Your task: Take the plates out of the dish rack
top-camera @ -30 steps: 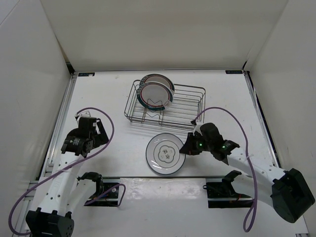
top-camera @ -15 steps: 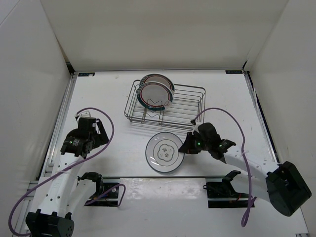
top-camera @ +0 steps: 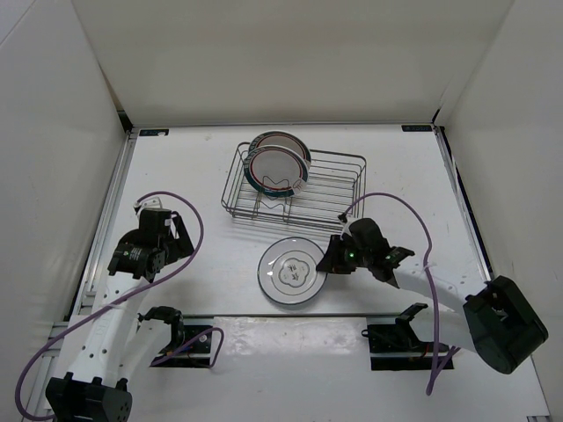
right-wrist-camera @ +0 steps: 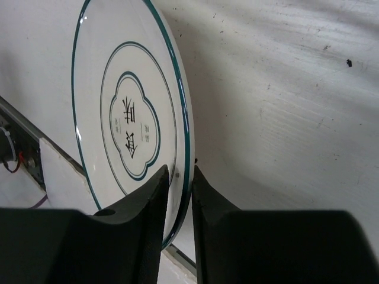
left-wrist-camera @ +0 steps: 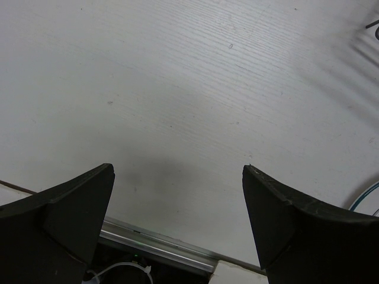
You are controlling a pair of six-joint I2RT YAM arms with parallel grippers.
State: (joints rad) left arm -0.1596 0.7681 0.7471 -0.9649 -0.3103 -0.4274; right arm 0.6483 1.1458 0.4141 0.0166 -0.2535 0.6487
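at the left of the top view, the left gripper (left-wrist-camera: 177,170) hangs over the bare table (top-camera: 211,176). its jaws are spread as wide as they go, with nothing between them. its wrist view shows mostly white tabletop under the 2 black fingers.

right of it, in the upper middle of the frame, the dish rack (top-camera: 339,186) sits on the table. 2 plates stand on edge in the rack's left end, front to back. the front plate (top-camera: 280,167) has red and teal rim rings, and the back plate (top-camera: 268,141) is mostly hidden behind it.

just below the rack and apart from it, the 3rd plate (top-camera: 290,272) is tilted, its right edge up off the table. it is white with a dark rim ring and a lobed centre motif.

at that plate's right edge is the right gripper (right-wrist-camera: 179,173). its jaws stand a narrow slit apart, with the plate's rim in that slit. the pads look very close to the rim, but i cannot tell whether they press on it.
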